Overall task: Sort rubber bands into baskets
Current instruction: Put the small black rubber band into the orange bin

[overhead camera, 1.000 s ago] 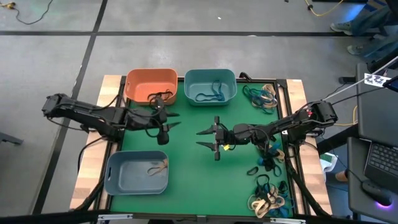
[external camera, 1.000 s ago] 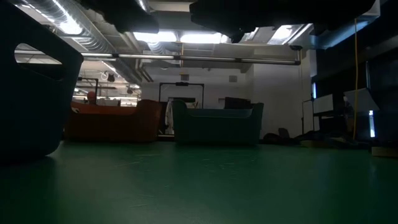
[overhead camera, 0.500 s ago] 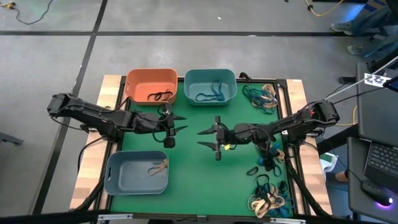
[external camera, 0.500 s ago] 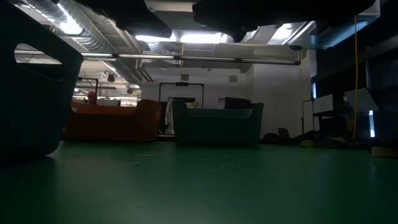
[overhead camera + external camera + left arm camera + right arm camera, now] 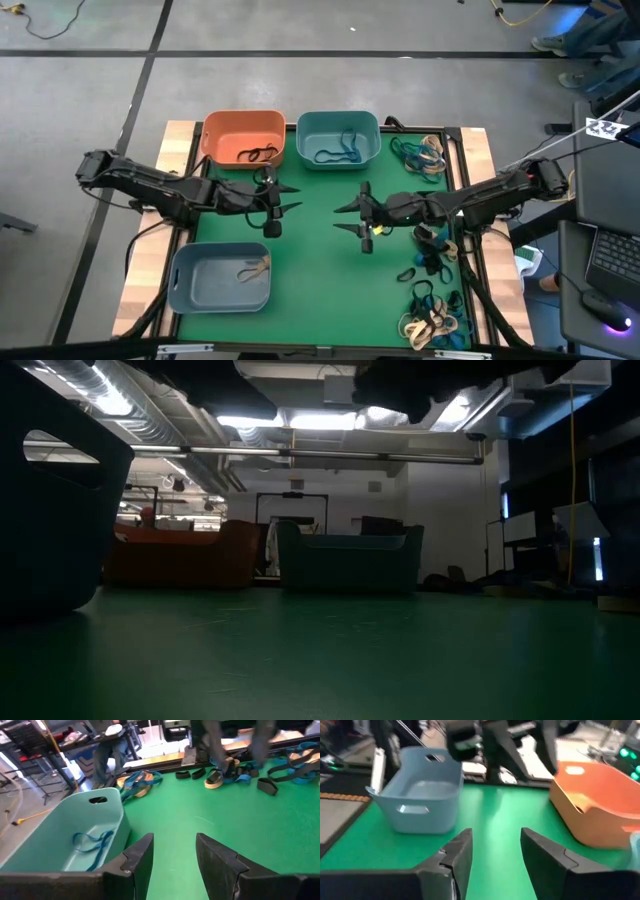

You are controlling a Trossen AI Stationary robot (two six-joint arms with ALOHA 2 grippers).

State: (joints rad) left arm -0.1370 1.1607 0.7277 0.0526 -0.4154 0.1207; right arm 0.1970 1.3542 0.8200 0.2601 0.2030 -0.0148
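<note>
Three baskets stand on the green mat: an orange one (image 5: 243, 137) holding black rubber bands (image 5: 258, 154), a teal one (image 5: 338, 138) holding blue bands (image 5: 92, 842), and a grey-blue one (image 5: 220, 277) holding a tan band (image 5: 255, 267). Loose rubber bands lie in heaps along the mat's right side (image 5: 432, 255). My left gripper (image 5: 293, 197) hovers open over the mat, near the orange basket's front. My right gripper (image 5: 338, 219) hovers open over the mat's middle, facing the left one. Neither has anything between its fingers.
More band heaps lie at the far right (image 5: 420, 155) and near right (image 5: 432, 315) corners of the mat. A bare stretch of green mat (image 5: 320, 280) lies between the grey-blue basket and the heaps. A black frame (image 5: 465, 200) borders the mat.
My left gripper has gone a little toward the table's right edge, away from the orange basket, then kept still. My right gripper has drawn back toward the table's right edge. Both stay open with the same gap. No band or basket has moved.
</note>
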